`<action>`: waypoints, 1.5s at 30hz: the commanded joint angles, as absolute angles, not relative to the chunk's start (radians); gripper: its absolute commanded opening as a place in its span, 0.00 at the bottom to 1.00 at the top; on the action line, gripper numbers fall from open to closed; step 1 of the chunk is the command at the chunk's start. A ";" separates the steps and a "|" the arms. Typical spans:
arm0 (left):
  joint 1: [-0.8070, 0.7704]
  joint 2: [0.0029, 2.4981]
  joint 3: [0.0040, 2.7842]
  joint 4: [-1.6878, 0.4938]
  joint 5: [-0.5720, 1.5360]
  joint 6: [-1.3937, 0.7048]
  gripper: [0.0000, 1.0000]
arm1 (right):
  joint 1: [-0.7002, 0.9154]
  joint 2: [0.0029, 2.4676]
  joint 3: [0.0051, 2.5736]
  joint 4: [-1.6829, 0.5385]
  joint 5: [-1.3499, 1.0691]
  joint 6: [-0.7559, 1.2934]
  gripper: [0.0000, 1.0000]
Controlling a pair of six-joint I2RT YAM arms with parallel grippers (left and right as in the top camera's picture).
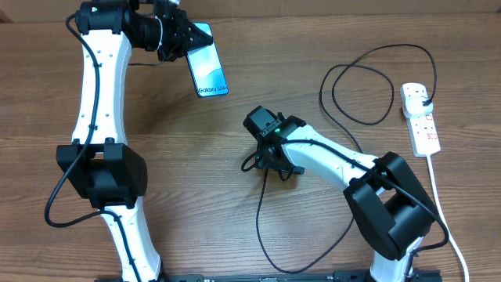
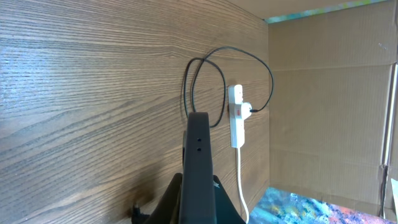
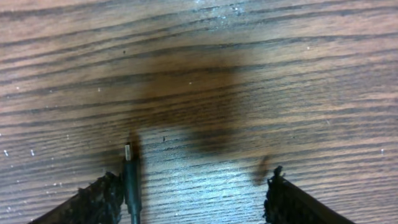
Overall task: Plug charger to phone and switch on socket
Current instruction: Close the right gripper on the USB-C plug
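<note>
The phone (image 1: 208, 70), its light-blue screen facing up, is at the back left with my left gripper (image 1: 182, 41) shut on its far end. The left wrist view shows the phone (image 2: 199, 162) edge-on between the jaws. The charger cable (image 1: 344, 74) runs from its plug (image 1: 423, 99) in the white socket (image 1: 420, 117), loops across the table and ends under my right gripper (image 1: 264, 163) at mid-table. In the right wrist view the connector tip (image 3: 129, 168) lies on the wood just inside the left finger (image 3: 93, 200). The right gripper (image 3: 193, 196) is open and holds nothing.
The socket's thick white cord (image 1: 440, 207) runs down the right edge of the table. A slack loop of the black cable (image 1: 262, 227) lies in front of the right arm. A cardboard wall (image 2: 329, 93) stands beyond the socket (image 2: 236, 115).
</note>
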State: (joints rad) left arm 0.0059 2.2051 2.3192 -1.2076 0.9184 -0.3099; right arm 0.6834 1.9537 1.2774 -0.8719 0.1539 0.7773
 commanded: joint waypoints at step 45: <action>-0.001 2.204 2.329 -1.231 0.942 -0.283 0.04 | 0.685 2.041 1.303 -0.904 0.126 0.868 0.42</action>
